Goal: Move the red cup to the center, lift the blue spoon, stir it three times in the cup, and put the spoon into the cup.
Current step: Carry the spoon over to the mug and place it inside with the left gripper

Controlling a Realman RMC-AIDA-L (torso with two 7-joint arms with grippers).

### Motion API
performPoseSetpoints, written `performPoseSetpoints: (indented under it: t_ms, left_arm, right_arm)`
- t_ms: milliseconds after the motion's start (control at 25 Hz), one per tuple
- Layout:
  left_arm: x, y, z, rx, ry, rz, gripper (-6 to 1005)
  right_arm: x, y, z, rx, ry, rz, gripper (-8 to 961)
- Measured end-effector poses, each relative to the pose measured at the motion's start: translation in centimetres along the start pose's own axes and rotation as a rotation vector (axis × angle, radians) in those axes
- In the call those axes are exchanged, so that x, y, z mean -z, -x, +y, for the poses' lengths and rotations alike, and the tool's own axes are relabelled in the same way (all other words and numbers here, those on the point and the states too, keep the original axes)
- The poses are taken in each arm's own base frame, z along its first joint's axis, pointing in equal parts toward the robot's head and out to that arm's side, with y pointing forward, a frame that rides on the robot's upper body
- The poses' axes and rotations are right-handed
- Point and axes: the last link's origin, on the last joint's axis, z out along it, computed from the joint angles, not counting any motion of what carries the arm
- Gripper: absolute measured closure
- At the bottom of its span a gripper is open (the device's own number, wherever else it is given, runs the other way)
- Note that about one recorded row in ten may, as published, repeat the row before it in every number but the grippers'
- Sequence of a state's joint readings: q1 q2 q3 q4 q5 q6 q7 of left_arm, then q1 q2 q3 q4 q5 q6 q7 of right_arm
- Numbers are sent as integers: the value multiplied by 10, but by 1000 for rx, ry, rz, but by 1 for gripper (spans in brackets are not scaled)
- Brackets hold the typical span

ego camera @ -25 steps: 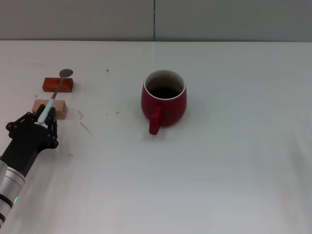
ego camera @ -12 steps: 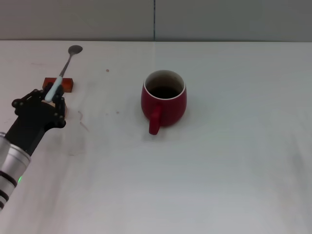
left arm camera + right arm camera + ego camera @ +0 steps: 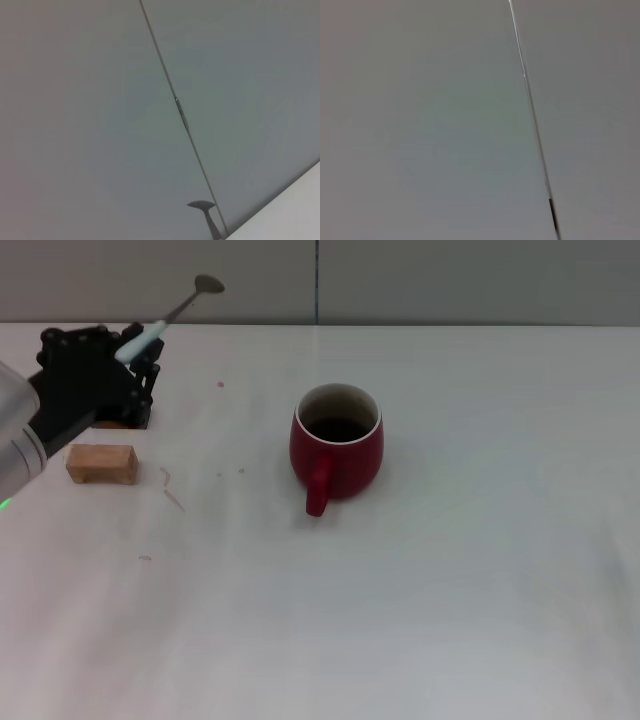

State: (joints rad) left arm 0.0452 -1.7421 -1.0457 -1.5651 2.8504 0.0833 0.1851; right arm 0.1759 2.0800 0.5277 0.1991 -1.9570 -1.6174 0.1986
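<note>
left hand (image 3: 140,348) risen, blue spoon (image 3: 170,318) lifted higher

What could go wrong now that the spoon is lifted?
The left hand pinches the spoon only at its handle end, so it might pivot or slip. The bowl points up and away, so it must be turned down before reaching the cup; a poor approach could knock the rim.
</note>
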Motion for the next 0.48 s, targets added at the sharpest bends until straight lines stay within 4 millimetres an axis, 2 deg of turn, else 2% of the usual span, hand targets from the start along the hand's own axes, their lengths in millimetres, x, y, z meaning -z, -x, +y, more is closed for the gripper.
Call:
performPoseSetpoints:
  t_ms: [240, 480]
  left_arm:
    - [-1, -38, -6, -147, 52, -77, 827]
    - [-16, -68, 1, -334, 160, -177, 827]
  right_arm:
    - [1, 1, -1, 0, -6, -3, 285]
    - [0, 2, -1, 1, -7, -10, 285]
